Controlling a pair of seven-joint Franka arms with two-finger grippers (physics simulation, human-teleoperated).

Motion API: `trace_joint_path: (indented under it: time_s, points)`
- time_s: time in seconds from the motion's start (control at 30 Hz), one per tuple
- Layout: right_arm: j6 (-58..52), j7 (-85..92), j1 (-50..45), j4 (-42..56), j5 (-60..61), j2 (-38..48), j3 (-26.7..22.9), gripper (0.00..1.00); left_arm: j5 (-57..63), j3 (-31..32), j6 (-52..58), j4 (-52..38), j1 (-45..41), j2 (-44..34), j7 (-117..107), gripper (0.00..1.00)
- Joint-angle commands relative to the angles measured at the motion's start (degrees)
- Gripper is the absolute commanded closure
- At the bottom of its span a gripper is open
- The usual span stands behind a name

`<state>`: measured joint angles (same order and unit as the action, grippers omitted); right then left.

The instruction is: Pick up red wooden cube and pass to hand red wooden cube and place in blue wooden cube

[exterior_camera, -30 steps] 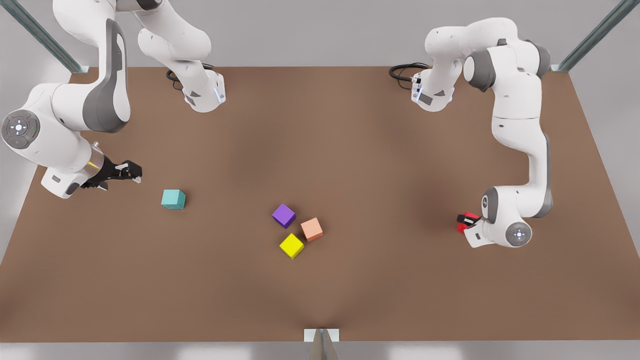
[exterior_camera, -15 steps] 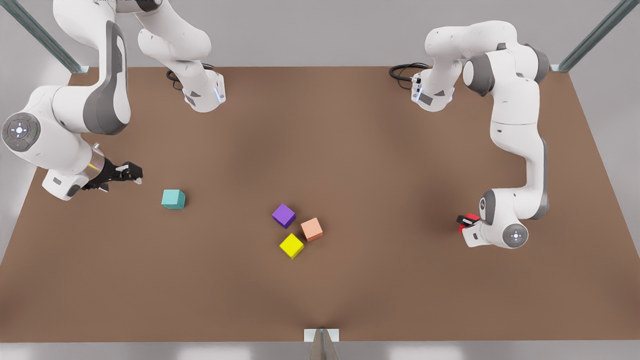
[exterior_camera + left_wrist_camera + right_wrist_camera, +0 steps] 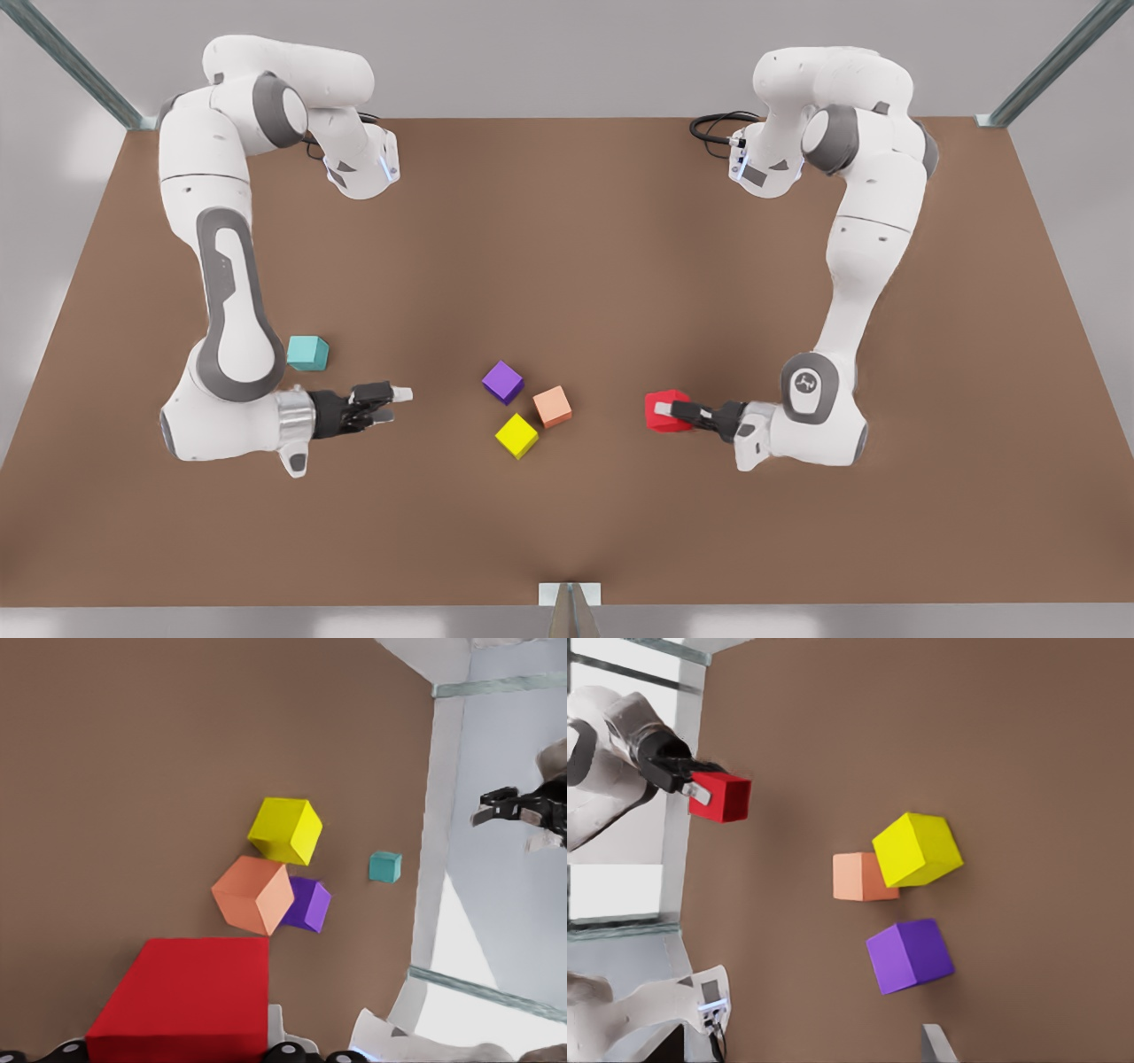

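Red cube (image 3: pixel 666 411): plain, matte, sharp-edged; clenched in the left claw (image 3: pixel 677 411) at the front view's right, held toward the desk's middle; large and close in the left wrist view (image 3: pixel 186 997).
Left claw: fingers closed on the red cube's sides; arm stretched low from its base, forearm level, pointing at the front view's left.
Right claw (image 3: pixel 400 394): at the front view's left, pointing at the front view's right, facing the left claw; grasps nothing; whether its fingers are parted I cannot tell.
Right arm: folded down from its base, elbow near the blue cube, wrist lying level.
Blue cube (image 3: pixel 307 353): teal, matte, flat on the desk (image 3: pixel 567 221), just beside the right arm's forearm.
Purple cube (image 3: pixel 502 382), salmon cube (image 3: pixel 552 406), yellow cube (image 3: pixel 516 435): same size, smooth faces, clustered close between the two claws.
Desk: flat brown, even and unmarked.
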<state>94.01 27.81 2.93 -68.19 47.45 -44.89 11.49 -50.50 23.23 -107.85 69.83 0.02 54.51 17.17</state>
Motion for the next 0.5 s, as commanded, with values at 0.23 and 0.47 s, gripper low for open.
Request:
trace_joint_path:
  time_s: [0.23, 0.47]
  points:
    - [9.6, 103.9, 0.1, 2.4, 15.0, -6.4, 1.9, 0.0, -18.2, 12.0, -17.7, -8.8, -4.9, 8.9, -11.9, 0.31]
    - [12.3, 103.2, -2.8, 2.8, 21.6, -11.6, 7.1, 0.0, -17.8, 11.9, -17.1, -7.4, -4.3, 8.8, -0.2, 0.31]
